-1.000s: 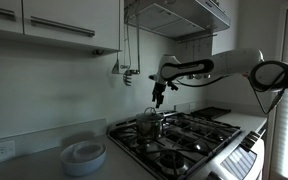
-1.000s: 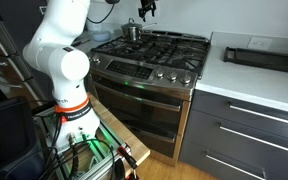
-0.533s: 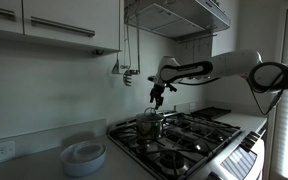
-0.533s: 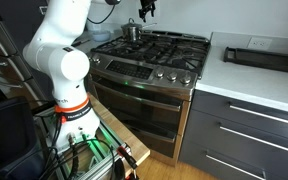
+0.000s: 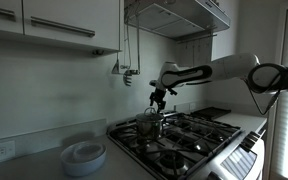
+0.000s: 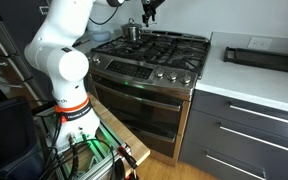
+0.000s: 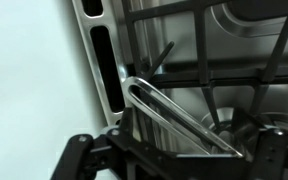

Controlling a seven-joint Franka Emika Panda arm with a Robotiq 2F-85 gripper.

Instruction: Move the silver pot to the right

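Wrist view: the gripper (image 7: 174,152) comes in from the bottom edge, its two dark fingers (image 7: 81,150) set wide apart, one toward each lower corner, with nothing pinched between them. Between them lies a looped steel handle (image 7: 169,112), slanting across the black grate (image 7: 234,60) of the stove (image 7: 102,60). The vessel it belongs to is not clear here.

In both exterior views the silver pot (image 5: 150,124) (image 6: 132,32) stands upright on a back burner of the stove (image 5: 189,140) (image 6: 159,52), at the corner closest to the wall and to the counter beside the stove. The gripper (image 5: 157,98) (image 6: 149,8) hangs above the pot's handle, pointing down, with a visible gap between its tips and the pot's top, so the two are apart. The white arm (image 5: 219,68) reaches across the stove at height to get there. In an exterior view its base column (image 6: 62,60) stands in front of the stove, at the pot's end.

Just beside the stove on that end, a pair of nested white bowls (image 5: 84,155) rests on the counter. A range hood (image 5: 179,14) hangs over the stove. Well apart from the pot, on the counter (image 6: 249,90) at the stove's opposite end, sits a black tray (image 6: 264,57).
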